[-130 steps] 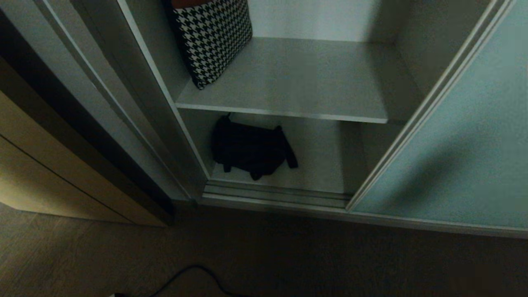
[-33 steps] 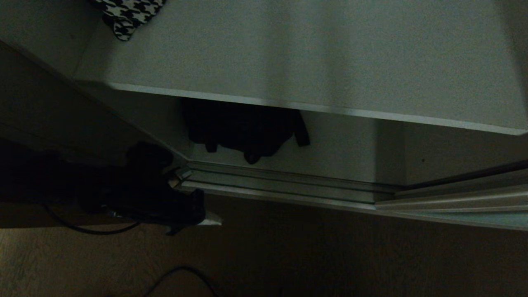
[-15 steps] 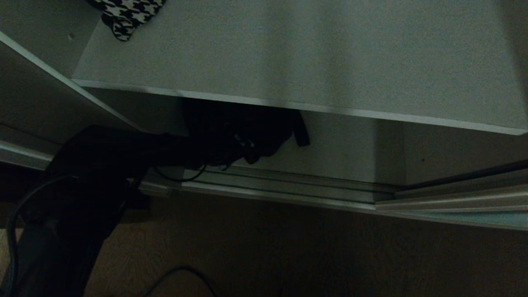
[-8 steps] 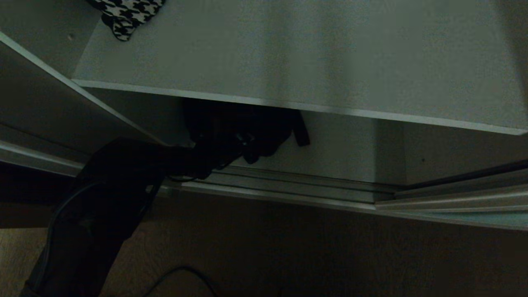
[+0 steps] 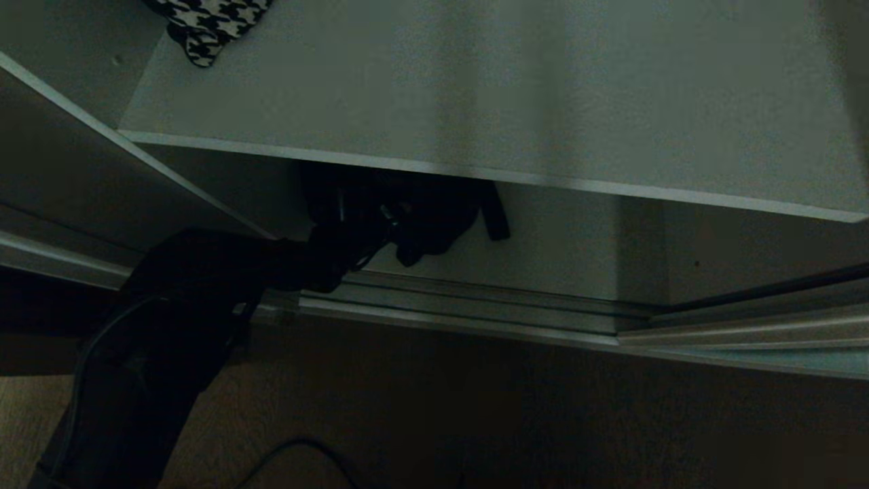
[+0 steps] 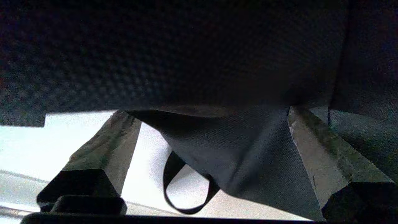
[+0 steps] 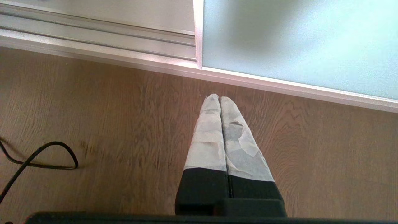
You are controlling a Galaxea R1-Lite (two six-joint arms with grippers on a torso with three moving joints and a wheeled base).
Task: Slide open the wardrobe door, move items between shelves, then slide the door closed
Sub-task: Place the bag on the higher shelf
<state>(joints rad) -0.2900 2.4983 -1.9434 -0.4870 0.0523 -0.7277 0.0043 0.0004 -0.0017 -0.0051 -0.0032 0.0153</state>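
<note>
A soft black bag [image 5: 434, 217] lies on the lower shelf [image 5: 563, 244], partly hidden under the upper shelf [image 5: 509, 88]. My left arm reaches in from the lower left, and its left gripper [image 5: 366, 217] is at the bag's near left part. In the left wrist view the left gripper [image 6: 207, 111] is open: its pale fingers [image 6: 105, 146] stand wide apart, with bag fabric [image 6: 248, 149] and a strap loop [image 6: 186, 186] between them. The sliding wardrobe door [image 7: 295, 40] stands slid to the right. My right gripper [image 7: 220, 99] hangs shut over the floor, holding nothing.
A black-and-white houndstooth bag [image 5: 204, 27] sits at the far left of the upper shelf. The door's floor track [image 5: 475, 305] runs along the wardrobe front. A black cable [image 7: 40, 155] lies on the wooden floor.
My left arm has hardly moved, and its gripper is still at the black bag. The bag and the right arm have not moved.
</note>
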